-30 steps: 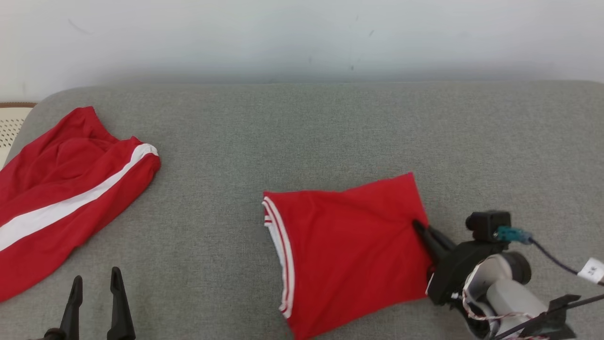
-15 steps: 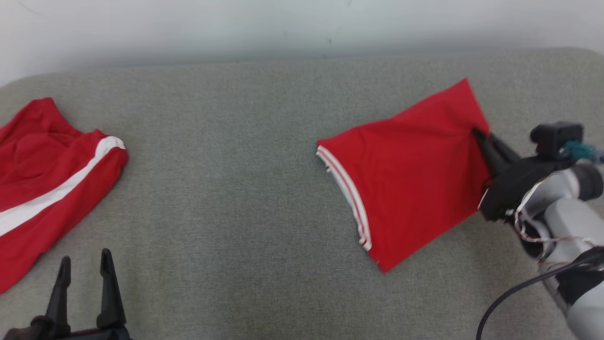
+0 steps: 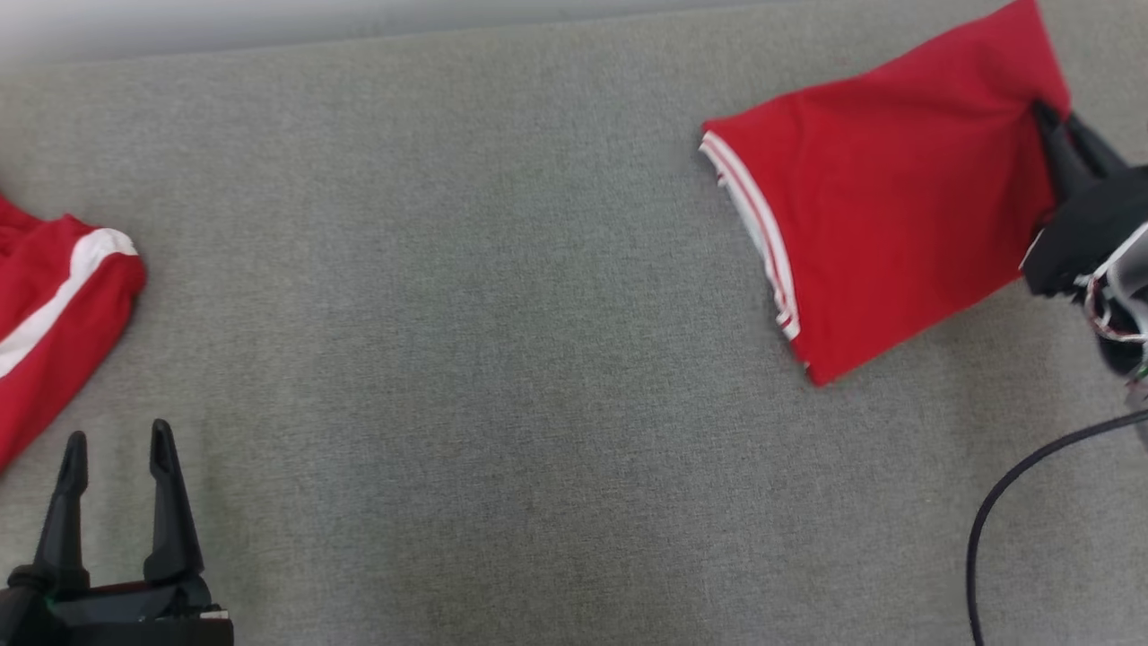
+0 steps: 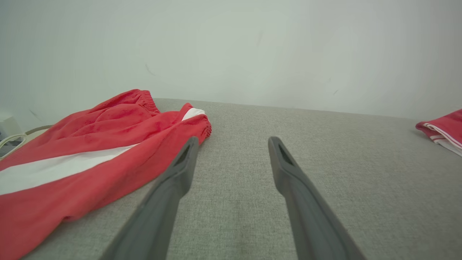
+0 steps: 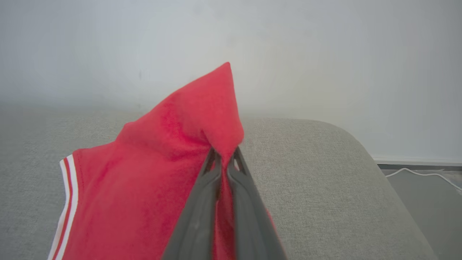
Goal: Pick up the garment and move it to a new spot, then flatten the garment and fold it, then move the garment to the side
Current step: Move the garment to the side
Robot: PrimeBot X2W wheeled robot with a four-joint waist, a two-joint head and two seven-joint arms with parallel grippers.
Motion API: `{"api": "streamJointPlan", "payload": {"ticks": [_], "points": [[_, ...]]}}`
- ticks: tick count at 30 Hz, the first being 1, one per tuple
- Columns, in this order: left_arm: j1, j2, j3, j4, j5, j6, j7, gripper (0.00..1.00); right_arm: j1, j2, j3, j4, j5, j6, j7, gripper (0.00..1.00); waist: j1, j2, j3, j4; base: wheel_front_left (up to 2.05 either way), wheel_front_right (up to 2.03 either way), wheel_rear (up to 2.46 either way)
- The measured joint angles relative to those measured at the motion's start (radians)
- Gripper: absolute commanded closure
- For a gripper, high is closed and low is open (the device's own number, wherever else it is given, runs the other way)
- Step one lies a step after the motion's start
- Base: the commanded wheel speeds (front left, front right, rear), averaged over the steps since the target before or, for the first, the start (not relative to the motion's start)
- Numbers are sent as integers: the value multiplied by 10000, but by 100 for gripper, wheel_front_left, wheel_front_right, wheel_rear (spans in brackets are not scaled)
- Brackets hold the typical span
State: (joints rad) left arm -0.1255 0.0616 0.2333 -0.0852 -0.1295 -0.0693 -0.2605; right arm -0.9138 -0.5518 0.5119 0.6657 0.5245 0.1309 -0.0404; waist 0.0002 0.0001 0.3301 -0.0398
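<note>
well, the folded red garment [image 3: 888, 188] lies at the far right of the grey padded surface [image 3: 466, 359] with its striped hem toward the left. the right jaws are pinched tight on a bunch of cloth along its right edge, so the fabric peaks up above the tips in the right wrist view while the rest seems to rest on the surface. we judge this to be the last step, shifting it to the side, and that single pinch is our main worry. we cannot tell whether it has every layer, and if it holds the top one alone, any pull would drag that layer off the others and open the fold. friction against the woven cover could do the same by rucking the lower layers. the rounded right edge of the surface is near, with floor beyond it, so a release too far right could let a corner hang and slide off. a dark cable [image 3: 1013, 502] loops at the near right and could snag as the arm swings. the left jaws stand wide apart and empty at the near left, close to a second red garment with a white stripe [image 3: 54, 305] but apart from it.
</note>
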Motion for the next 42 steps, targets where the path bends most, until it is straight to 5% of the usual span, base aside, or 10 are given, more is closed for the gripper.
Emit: {"api": "streamJointPlan", "payload": {"ticks": [17, 31, 33, 34, 42], "points": [[-198, 215, 364, -585, 174, -186, 0, 0, -1848, -1264, -274, 1346, -562, 2, 54, 100, -1, 1, 1150, -284, 0, 0, 0], [-316, 251, 481, -646, 263, -259, 0, 0, -2219, -1350, -418, 2127, -905, 2, -75, 98, -1, 0, 1475, -351, 0, 0, 0], [-332, 253, 485, -642, 272, -261, 0, 0, -2256, -1348, -403, 2247, -1080, 0, -109, 11, -1, 0, 1484, -350, 0, 0, 0], [-338, 253, 485, -640, 295, -263, 0, 0, -2276, -1336, -407, 2290, -1139, 2, -138, 0, -1, 0, 1485, -348, 0, 0, 0], [-341, 226, 485, -594, 351, -265, 0, 0, -2506, -1300, -487, 2631, -1647, 0, -477, 0, -2, -1, 1408, -314, 0, 0, 0]]}}
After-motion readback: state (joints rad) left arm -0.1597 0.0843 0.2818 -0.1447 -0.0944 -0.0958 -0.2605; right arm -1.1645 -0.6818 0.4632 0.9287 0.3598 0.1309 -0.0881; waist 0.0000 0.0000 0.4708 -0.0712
